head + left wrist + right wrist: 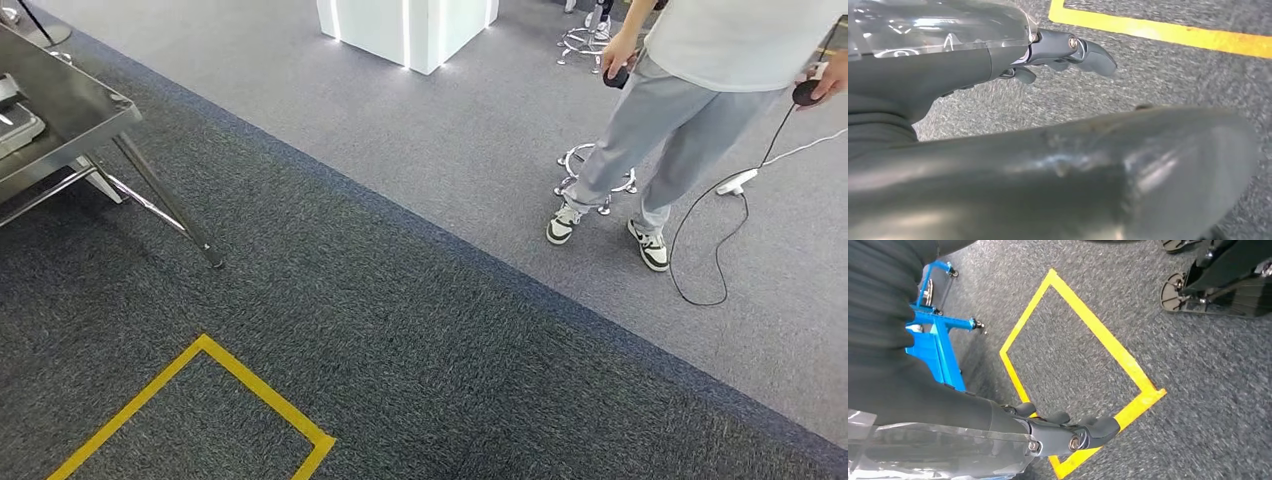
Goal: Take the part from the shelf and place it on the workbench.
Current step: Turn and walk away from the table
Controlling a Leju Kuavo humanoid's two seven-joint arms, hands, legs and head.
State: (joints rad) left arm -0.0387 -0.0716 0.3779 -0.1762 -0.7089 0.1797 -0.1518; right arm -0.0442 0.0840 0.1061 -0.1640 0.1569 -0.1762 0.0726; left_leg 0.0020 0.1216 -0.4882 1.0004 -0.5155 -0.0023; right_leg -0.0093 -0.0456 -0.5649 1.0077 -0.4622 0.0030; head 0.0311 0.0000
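Head view looks down on carpet: dark grey carpet (380, 350) near, lighter grey carpet (480, 140) beyond, the seam running diagonally from far left to near right.

Metal table (60, 105) at the far left, one corner and a slanted leg (165, 200) in view; its top carries flat grey items at the very edge, too cropped to identify. Cannot tell whether the part is among them; no part can be made out in any view.

Yellow tape outline (210, 400) on the dark carpet, near left.

A person (690, 110) stands at the far right on the lighter carpet, grey trousers, white top, a small dark object in each hand. A black cable (715, 250) loops on the floor beside their shoes. A white lit pillar (405, 30) stands at the far centre.

Left hand (1068, 52): fingers slightly curled and apart, nothing in them, hanging over carpet near a yellow tape line (1168, 32).

Right hand (1068, 427): fingers gently curled, spread, holding nothing, hanging above a corner of the yellow tape square (1078, 350). A blue metal frame (938, 335) on small casters stands beside the square.
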